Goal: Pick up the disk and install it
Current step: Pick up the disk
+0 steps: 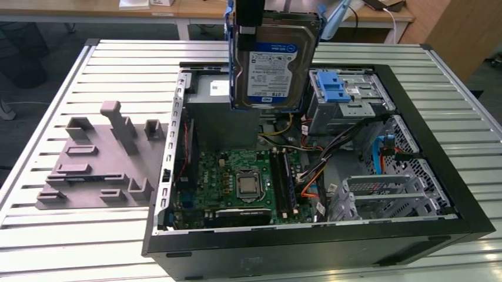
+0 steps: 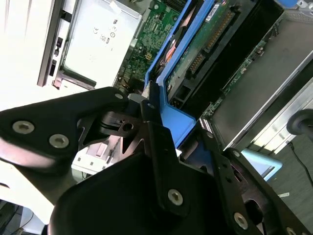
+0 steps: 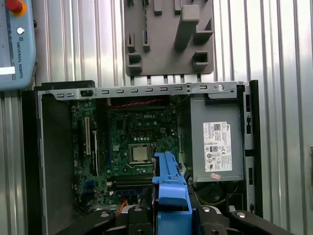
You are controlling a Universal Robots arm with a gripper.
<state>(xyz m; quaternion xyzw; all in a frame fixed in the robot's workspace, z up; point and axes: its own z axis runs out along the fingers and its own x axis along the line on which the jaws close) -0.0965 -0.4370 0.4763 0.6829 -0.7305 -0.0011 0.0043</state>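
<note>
Black tool [image 2: 173, 122] is sitting closest in the second wrist view, pinching the disk [image 1: 274, 64] by one end of its blue carrier frame [image 3: 170, 181]. The disk is hanging on edge, label facing the exterior view, above the open PC case [image 1: 439, 147] and roughly between the power supply [image 3: 217, 147] and the drive bay [image 1: 333, 91]. It's looking clear of both.

My read on handling: it's a dense, rigid metal body and shock-sensitive, and the bare circuit board [image 2: 210, 39] on the underside is wanting no contact. The plastic frame is probably flexing slightly and slick. I'm rating the frame ends or rails as the hold, not the label face.
</note>
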